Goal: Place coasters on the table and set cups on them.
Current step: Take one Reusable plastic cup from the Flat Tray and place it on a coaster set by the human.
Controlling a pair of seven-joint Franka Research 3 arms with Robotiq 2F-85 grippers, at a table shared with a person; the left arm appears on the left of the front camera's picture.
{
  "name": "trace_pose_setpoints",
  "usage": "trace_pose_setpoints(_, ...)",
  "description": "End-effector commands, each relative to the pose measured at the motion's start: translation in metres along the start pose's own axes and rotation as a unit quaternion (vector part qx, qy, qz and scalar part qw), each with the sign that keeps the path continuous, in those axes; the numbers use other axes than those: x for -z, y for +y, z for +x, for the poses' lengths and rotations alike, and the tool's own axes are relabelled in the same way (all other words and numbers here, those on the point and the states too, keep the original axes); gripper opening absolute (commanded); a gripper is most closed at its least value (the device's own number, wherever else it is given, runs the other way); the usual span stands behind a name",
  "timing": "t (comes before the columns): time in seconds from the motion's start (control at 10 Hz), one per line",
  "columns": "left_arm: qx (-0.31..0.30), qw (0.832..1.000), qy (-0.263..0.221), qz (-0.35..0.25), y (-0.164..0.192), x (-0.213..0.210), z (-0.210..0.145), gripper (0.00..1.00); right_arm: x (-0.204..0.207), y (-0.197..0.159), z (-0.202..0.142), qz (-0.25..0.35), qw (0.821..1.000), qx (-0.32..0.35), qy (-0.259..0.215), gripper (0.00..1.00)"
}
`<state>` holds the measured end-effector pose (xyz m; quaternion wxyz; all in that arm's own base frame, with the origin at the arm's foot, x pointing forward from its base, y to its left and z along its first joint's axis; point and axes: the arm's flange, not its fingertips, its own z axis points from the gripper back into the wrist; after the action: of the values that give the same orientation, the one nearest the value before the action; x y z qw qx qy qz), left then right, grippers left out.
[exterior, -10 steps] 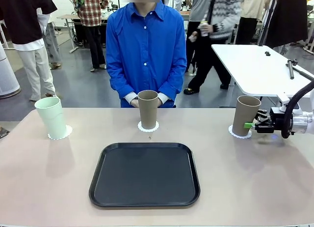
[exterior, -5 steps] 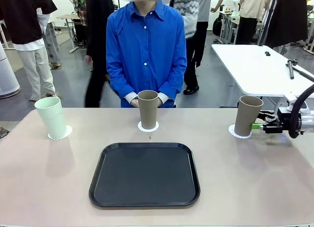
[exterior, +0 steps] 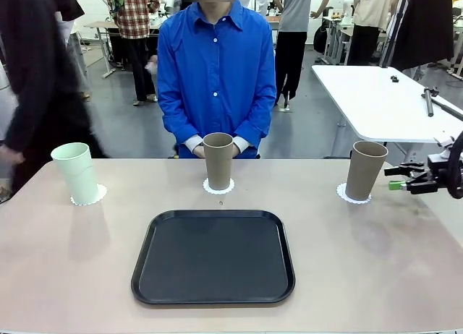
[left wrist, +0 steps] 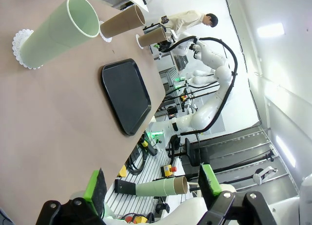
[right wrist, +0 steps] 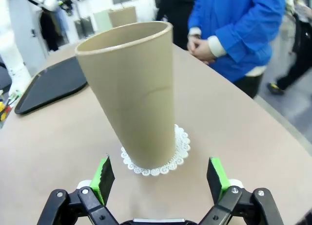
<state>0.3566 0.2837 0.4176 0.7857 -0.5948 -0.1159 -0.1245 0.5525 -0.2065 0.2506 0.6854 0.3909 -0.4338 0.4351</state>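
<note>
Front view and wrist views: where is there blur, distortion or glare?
Front view: a passer-by at far left is motion-blurred; the cups and tray are sharp. Right wrist view: wide-angle distortion makes the tan cup look leaning. Left wrist view: the picture is rolled sideways, and a ceiling light glares.

The right gripper [exterior: 396, 177] has moved back from the right tan-brown cup [exterior: 363, 170] toward the table edge; its jaws seem open, now apart from it.

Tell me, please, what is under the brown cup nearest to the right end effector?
A white scalloped coaster lies under the brown cup, on the table. Only its lacy rim shows around the base; the cup covers its middle.
</note>
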Motion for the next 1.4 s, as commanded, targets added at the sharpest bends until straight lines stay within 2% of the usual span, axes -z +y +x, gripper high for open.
trace_pose_setpoints(0.0,0.002,1.000,0.000,0.001,-0.003,-0.001,0.000,1.00,-0.011,0.045,0.047,-0.059,0.994,0.062,0.075,1.00)
trace_pose_setpoints(0.1,0.002,1.000,0.000,0.001,-0.003,-0.001,0.000,1.00,-0.015,0.069,0.070,-0.081,0.980,0.110,0.143,1.00)
trace_pose_setpoints(0.2,0.002,1.000,0.000,0.001,-0.003,-0.001,0.000,1.00,-0.016,0.085,0.087,-0.106,0.973,0.100,0.181,1.00)
trace_pose_setpoints(0.3,0.002,1.000,0.000,0.001,-0.003,-0.001,0.000,1.00,-0.013,0.103,0.106,-0.141,0.957,0.093,0.236,1.00)
trace_pose_setpoints(0.4,0.002,1.000,0.000,0.001,-0.003,-0.001,0.000,1.00,-0.007,0.118,0.123,-0.182,0.931,0.083,0.305,1.00)
trace_pose_setpoints(0.5,0.002,1.000,0.000,0.001,-0.003,-0.001,0.000,1.00,0.002,0.137,0.141,-0.188,0.906,0.071,0.371,1.00)
trace_pose_setpoints(0.6,0.002,1.000,0.000,0.001,-0.003,-0.001,0.000,1.00,0.011,0.154,0.160,-0.195,0.894,0.063,0.399,1.00)
trace_pose_setpoints(1.0,0.002,1.000,0.000,0.001,-0.003,-0.001,0.000,1.00,0.051,0.214,0.242,-0.246,0.854,0.031,0.457,1.00)
trace_pose_setpoints(1.2,0.002,1.000,0.000,0.001,-0.003,-0.001,0.000,1.00,0.067,0.233,0.267,-0.268,0.830,0.027,0.489,1.00)
trace_pose_setpoints(1.3,0.002,1.000,0.000,0.001,-0.003,-0.001,0.000,1.00,0.072,0.242,0.276,-0.282,0.828,0.027,0.485,1.00)
